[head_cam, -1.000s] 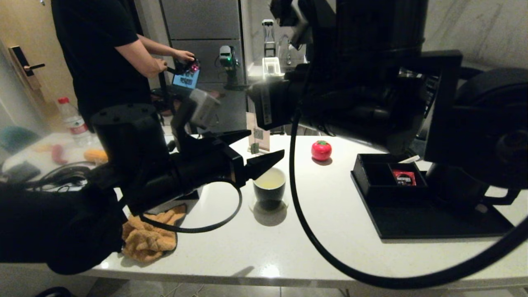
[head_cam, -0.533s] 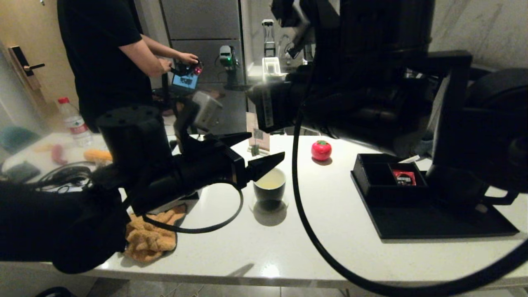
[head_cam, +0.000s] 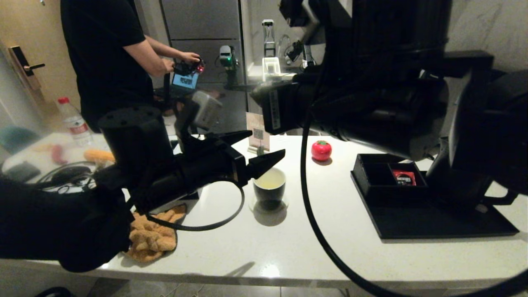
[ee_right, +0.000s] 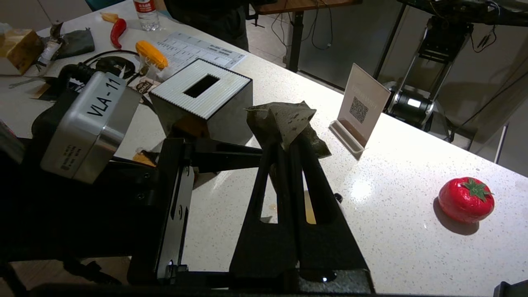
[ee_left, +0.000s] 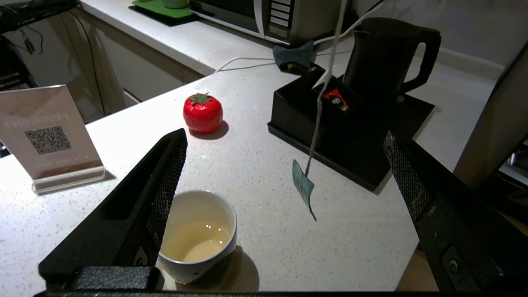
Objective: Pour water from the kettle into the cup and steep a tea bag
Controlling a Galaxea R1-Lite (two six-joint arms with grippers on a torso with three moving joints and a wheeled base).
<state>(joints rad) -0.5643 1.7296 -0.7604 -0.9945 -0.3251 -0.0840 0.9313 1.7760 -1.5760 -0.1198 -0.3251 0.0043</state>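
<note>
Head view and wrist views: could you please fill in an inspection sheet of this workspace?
Surface: white speckled countertop.
Job's things: cup holds yellowish water; kettle stands on black tray; tea bag held in the air, its tag dangling.
Clutter: red tomato ornament, QR sign, orange cloth, red packet.
Grippers: left gripper open beside cup; right gripper shut on tea bag.
Cables: black cable loops over the countertop.
Surroundings: person behind.
</note>
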